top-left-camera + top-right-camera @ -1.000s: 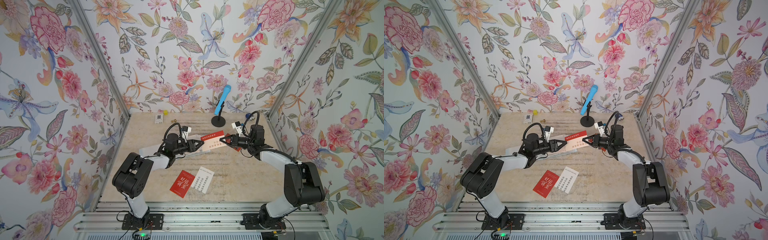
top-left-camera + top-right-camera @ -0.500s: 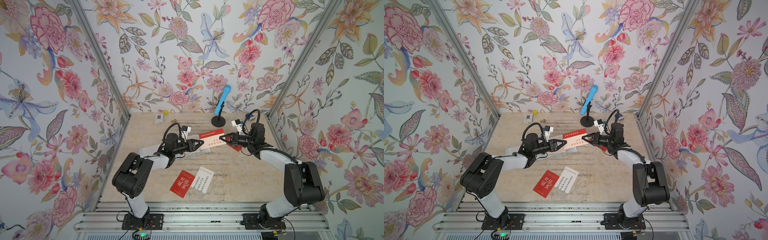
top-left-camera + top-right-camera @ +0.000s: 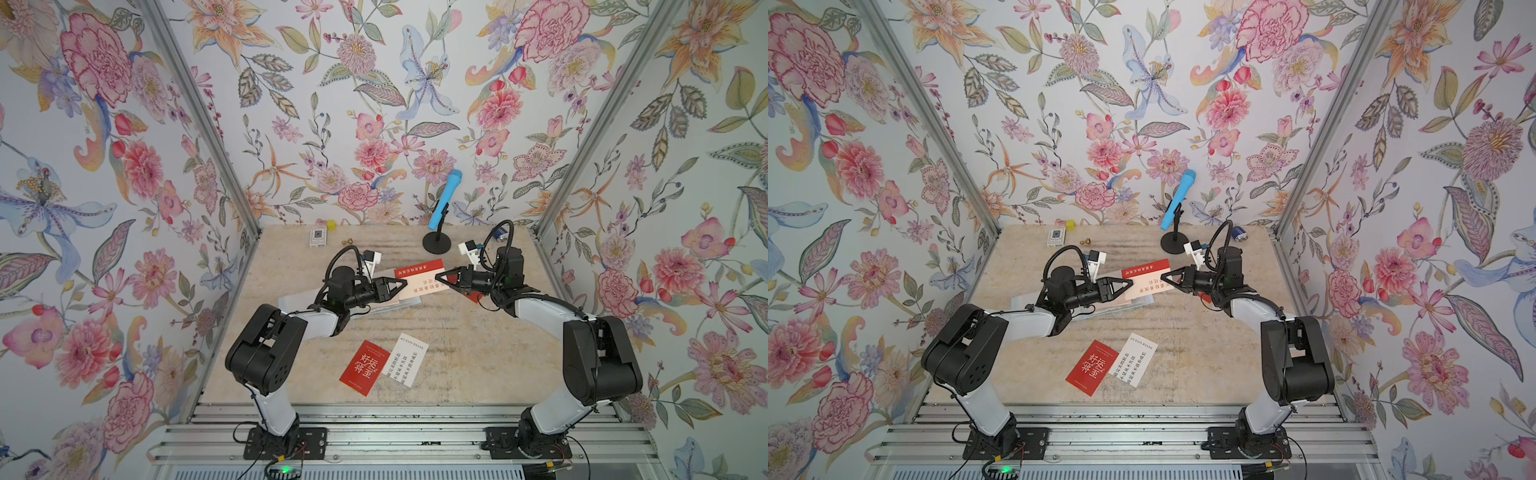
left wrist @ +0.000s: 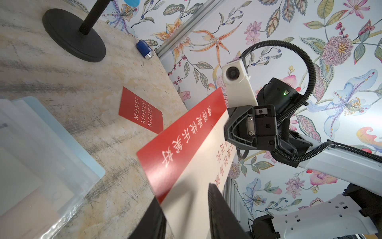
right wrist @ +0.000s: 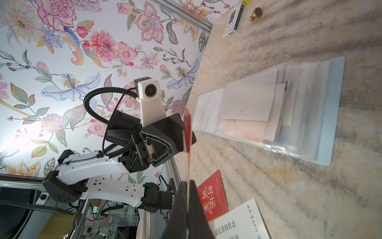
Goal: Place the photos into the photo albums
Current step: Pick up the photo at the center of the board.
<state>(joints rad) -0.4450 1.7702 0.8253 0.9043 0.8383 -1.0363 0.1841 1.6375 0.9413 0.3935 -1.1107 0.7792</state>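
Right now my right gripper [image 3: 438, 277] is clamped tight on one short end of a two-tone card [image 3: 419, 277] that hangs in the air between my two arms, above the marble-patterned table [image 3: 478, 353]. My right wrist view shows that card edge-on as a thin line running out from my pressed-together fingers. My left gripper [image 3: 404, 283] meets the card's other end. Its fingers [image 4: 219, 211] stand partly apart with the card's near corner between them, and I cannot tell whether the pads touch it. The card is long and flat. One strip is red with white Chinese lettering, and the other is pale pink-white with red Chinese lettering. The photo album [image 5: 334, 103] lies flat on the table under my left forearm. It is a pale blue thin book with clear plastic sleeves fanned over it, and white and pale pink cards show inside those sleeves. A red MONEY card [image 4: 141, 112] lies flat on the table beneath my right gripper. Nearer the arm bases, a red card [image 3: 365, 368] with large white characters and a white card [image 3: 405, 359] with black print lie side by side, edges touching or slightly overlapping. At the back stand a blue microphone [image 3: 444, 199] on a black stand and a small white box [image 3: 318, 237].
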